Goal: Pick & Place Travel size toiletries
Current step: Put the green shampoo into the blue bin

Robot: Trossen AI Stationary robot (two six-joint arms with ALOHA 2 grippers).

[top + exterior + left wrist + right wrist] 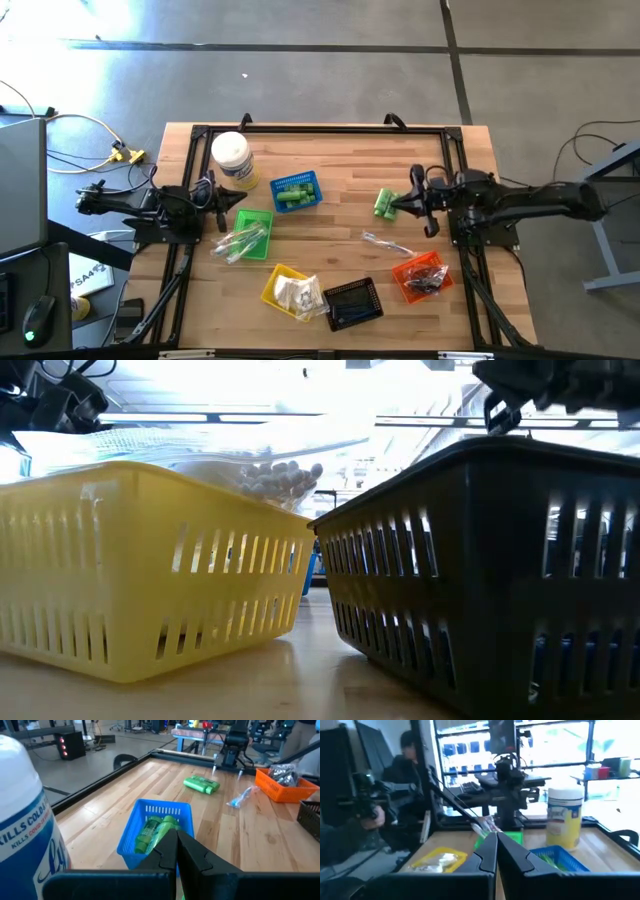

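two end effectors pressed together, empty: right [397, 207] beside green bottles [384, 203] at 3 o'clock, left [234, 196] at 9.

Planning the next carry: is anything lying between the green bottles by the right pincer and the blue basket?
Nothing visible. The green bottles lie on bare wood just beside the shut right pincer, and the table between them and the blue basket shows only boards. The clear sachet lies off that line.
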